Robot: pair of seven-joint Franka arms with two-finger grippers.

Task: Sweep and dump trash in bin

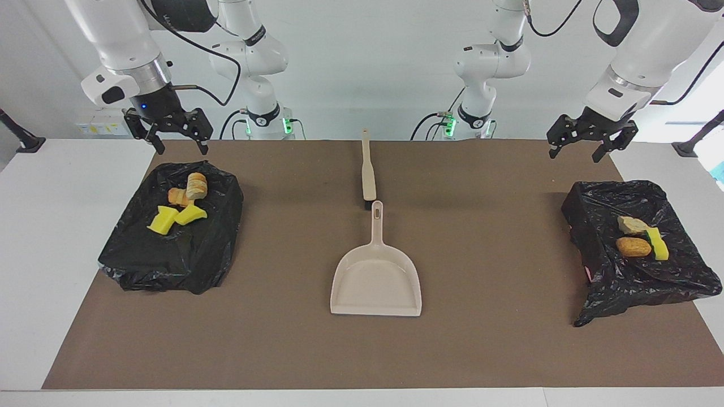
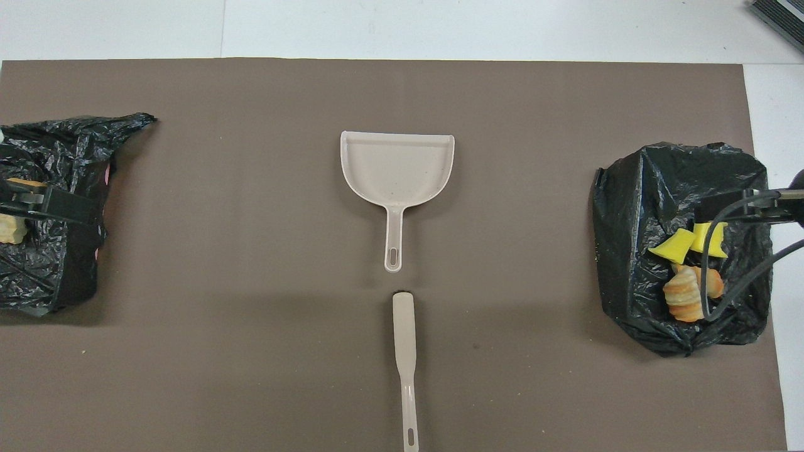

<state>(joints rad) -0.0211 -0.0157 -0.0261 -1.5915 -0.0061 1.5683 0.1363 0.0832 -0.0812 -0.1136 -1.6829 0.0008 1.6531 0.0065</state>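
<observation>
The trash lies in two black-bagged bins. The bin (image 1: 169,265) at the right arm's end holds two yellow sponge wedges (image 1: 176,218) and two bread lumps (image 1: 192,187); it also shows in the overhead view (image 2: 628,207). The bin (image 1: 639,288) at the left arm's end holds a brown lump (image 1: 633,247), a pale lump (image 1: 632,225) and a green-backed sponge (image 1: 658,244). My right gripper (image 1: 180,148) hangs open and empty over its bin. My left gripper (image 1: 576,154) hangs open and empty above the mat by its bin.
A beige dustpan (image 1: 376,282) lies mid-mat, handle toward the robots, and is empty (image 2: 396,166). A beige brush (image 1: 367,169) lies in line with it, nearer to the robots (image 2: 405,351). A brown mat (image 1: 498,339) covers the white table.
</observation>
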